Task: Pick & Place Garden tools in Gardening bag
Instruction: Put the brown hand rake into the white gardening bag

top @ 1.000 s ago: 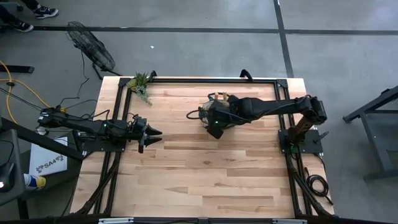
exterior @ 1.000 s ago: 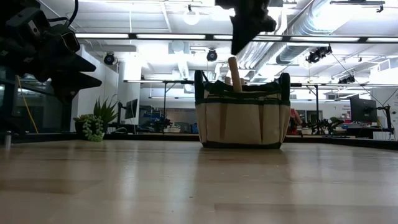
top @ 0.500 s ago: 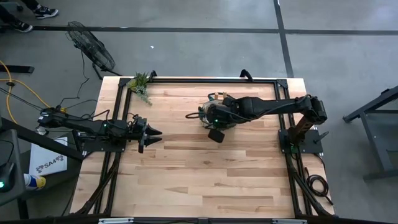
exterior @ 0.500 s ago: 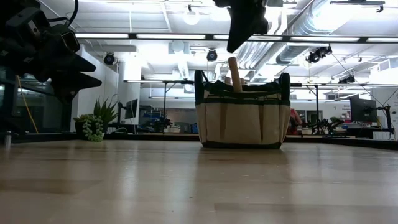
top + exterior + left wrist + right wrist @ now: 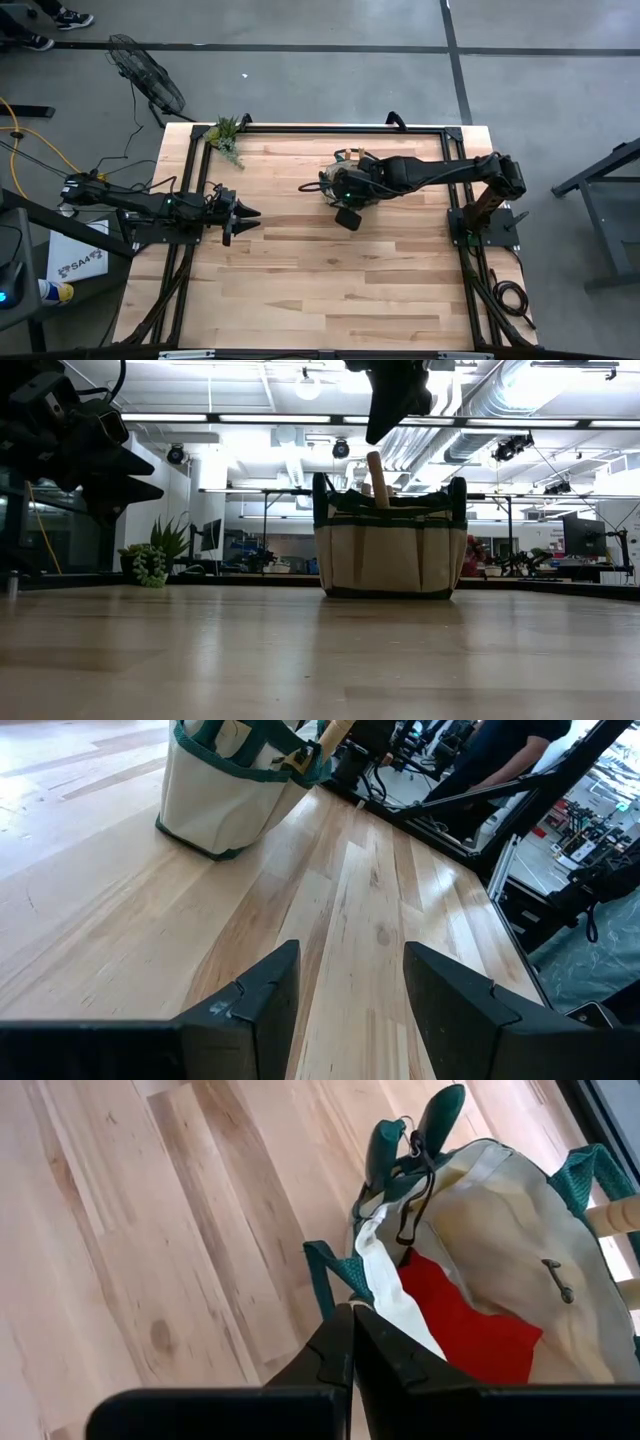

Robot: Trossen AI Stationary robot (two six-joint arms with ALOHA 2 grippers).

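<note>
A: Well, where does it stand?

B: Small round tan canvas gardening bag with dark green trim (image 5: pixel 388 547) sits upright on the pale wooden worktop (image 5: pixel 320 280), far side. Right end effector (image 5: pixel 352 1342) hangs just above its rim, fingers pressed together, holding nothing. Red glove (image 5: pixel 465 1312) and green-handled pruners (image 5: pixel 400 1130) lie inside; a wooden handle (image 5: pixel 377 478) pokes out.

A: Left?

B: Left end effector (image 5: pixel 345 985) waits well apart, fingers parted, empty.

A: Advice?

B: Likely finished; lift the right arm straight up, clear of the loop handles.

A: Unclear?

B: The arm hides the bag's mouth from above; the trowels and rake can't be counted.
</note>
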